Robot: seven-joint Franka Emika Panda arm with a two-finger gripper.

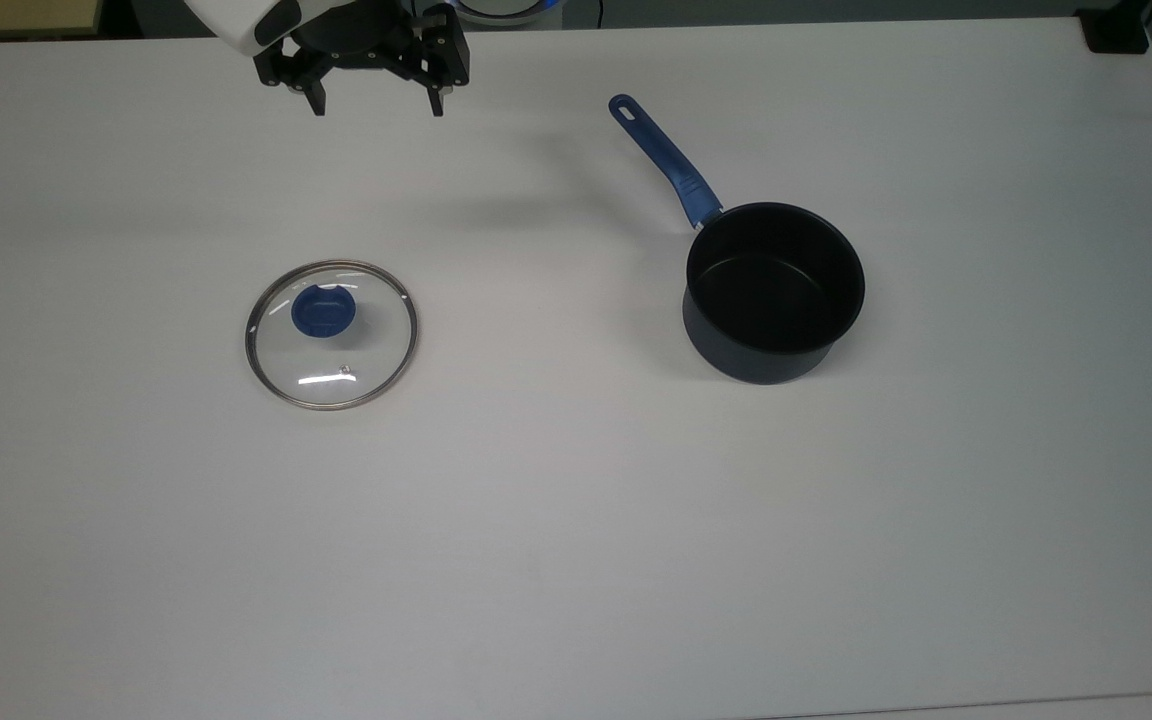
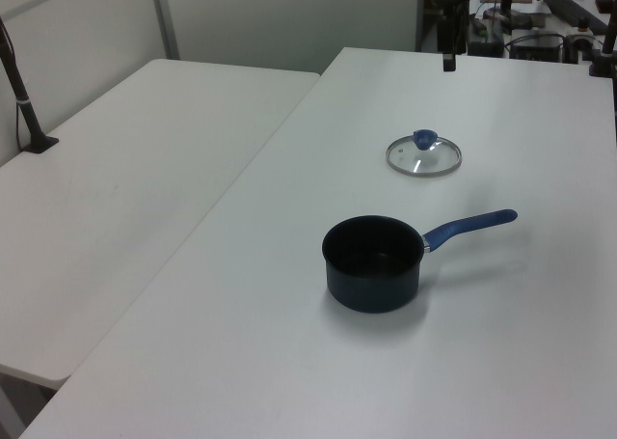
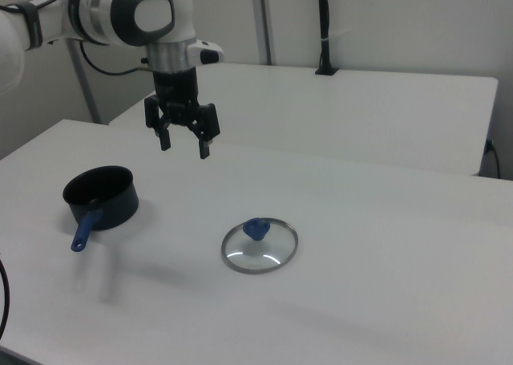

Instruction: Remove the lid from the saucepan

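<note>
Two things sit well apart: lid (image 1: 332, 335) and uncovered saucepan (image 1: 774, 292). We see our gripper (image 3: 184, 148) raised, jaws wide, empty.

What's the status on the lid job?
Tool open, empty, high above the table. Lid flat on the table, apart from the saucepan. Saucepan uncovered. Nothing in the way.

lids: 1 lid (image 1: 332, 335) | saucepans: 1 saucepan (image 1: 774, 291) | tables: 2 tables (image 2: 289, 362)
</note>
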